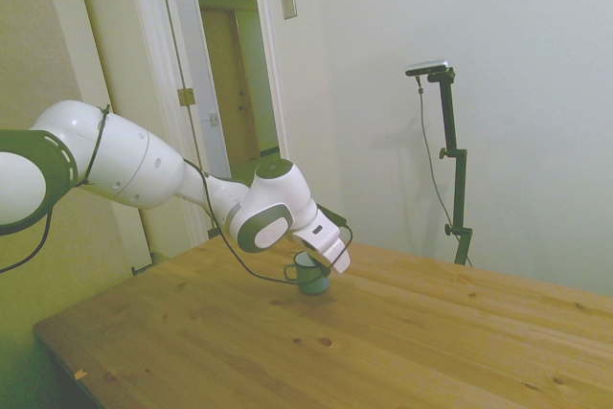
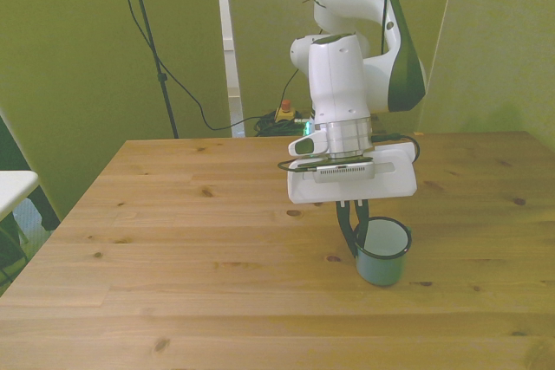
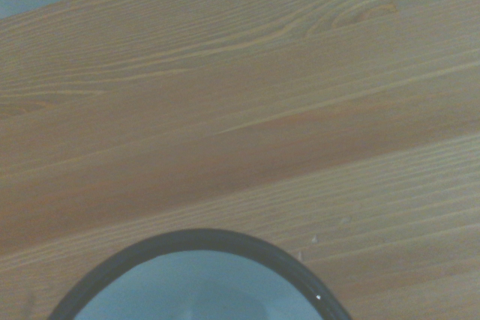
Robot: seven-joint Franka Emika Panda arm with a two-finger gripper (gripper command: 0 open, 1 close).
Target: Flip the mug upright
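Note:
The blue-teal mug [image 2: 382,259] stands upright on the wooden table [image 2: 173,214], its pale inside facing up. My gripper [image 2: 353,217] points down at a slant over the side of the mug toward the front view's left. Its dark fingers stand close together, astride the rim there. In the side view the mug [image 1: 311,278] sits just under the white hand, which hides the fingers. The wrist view shows the mug's dark rim [image 3: 196,237] and pale inside from close above, with bare planks beyond.
Bare wooden planks spread on all sides of the mug. The table's near edge in the front view lies a short way in front of it. A doorway and plain walls stand behind the table.

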